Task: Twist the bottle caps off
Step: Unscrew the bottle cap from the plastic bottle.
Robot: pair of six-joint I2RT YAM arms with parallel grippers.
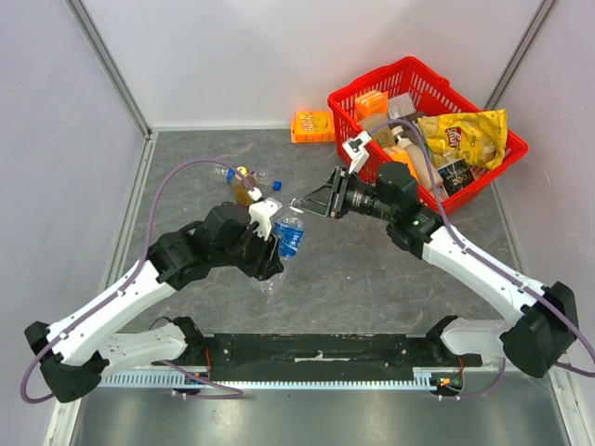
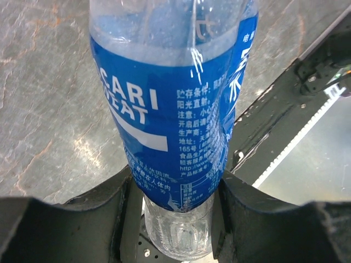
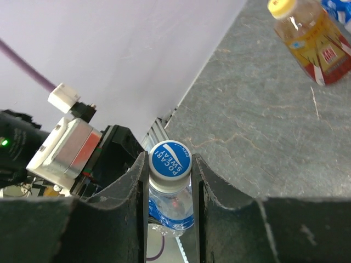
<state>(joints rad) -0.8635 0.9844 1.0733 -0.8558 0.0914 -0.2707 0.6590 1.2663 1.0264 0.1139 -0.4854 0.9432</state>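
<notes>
My left gripper (image 1: 275,240) (image 2: 175,192) is shut on the lower body of a clear bottle with a blue label (image 1: 289,236) (image 2: 175,104) and holds it tilted above the table. My right gripper (image 1: 299,206) (image 3: 171,171) is shut on that bottle's whitish cap with a blue top (image 3: 170,159); a finger presses each side. An amber bottle (image 1: 245,191) (image 3: 312,49) with a yellow cap (image 1: 242,172) (image 3: 283,7) stands behind. A second blue-labelled bottle (image 3: 340,8) shows beside it. A small blue cap (image 1: 277,185) is on that second bottle.
A red basket (image 1: 372,74) full of snack packs stands at the back right, close behind the right arm. An orange box (image 1: 312,125) lies by the back wall. A black rail (image 1: 316,353) runs along the near edge. White walls close in the left and right sides.
</notes>
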